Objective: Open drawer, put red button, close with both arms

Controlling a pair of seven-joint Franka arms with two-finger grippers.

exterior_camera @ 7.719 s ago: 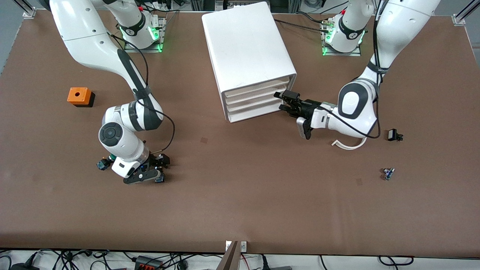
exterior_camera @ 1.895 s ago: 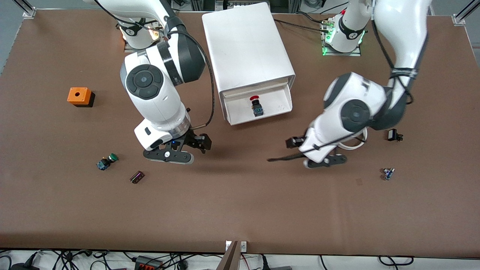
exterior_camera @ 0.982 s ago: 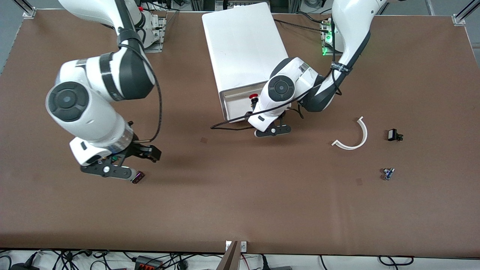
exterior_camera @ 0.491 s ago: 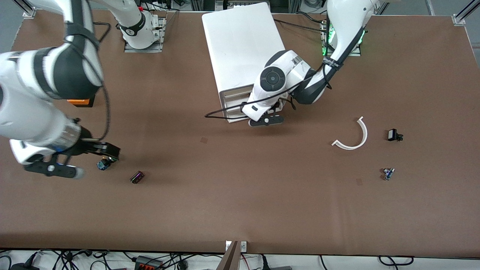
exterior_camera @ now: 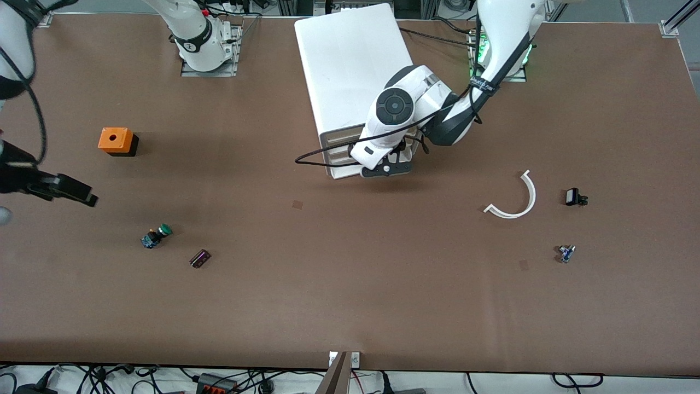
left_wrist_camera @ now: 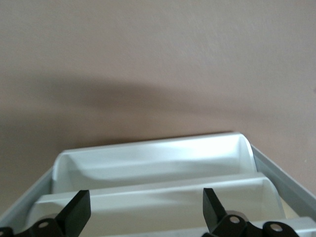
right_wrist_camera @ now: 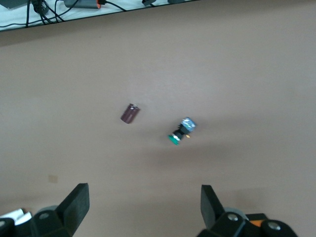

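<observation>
Now left gripper (exterior_camera: 386, 168) open at drawer (exterior_camera: 340, 154) front, right gripper (right_wrist_camera: 143, 217) open, aloft

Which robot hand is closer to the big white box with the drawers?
The left one. The left gripper sits open right at the drawer fronts of the white cabinet. The right gripper, also open, is up over the right arm's end of the table, near the orange box.

The front view looks down from high across the whole table (exterior_camera: 350, 306). The left wrist view sits close over the cabinet (left_wrist_camera: 163, 163) drawer fronts. The right wrist view looks down from higher, sharing the green button (right_wrist_camera: 180, 132) with the front view.
</observation>
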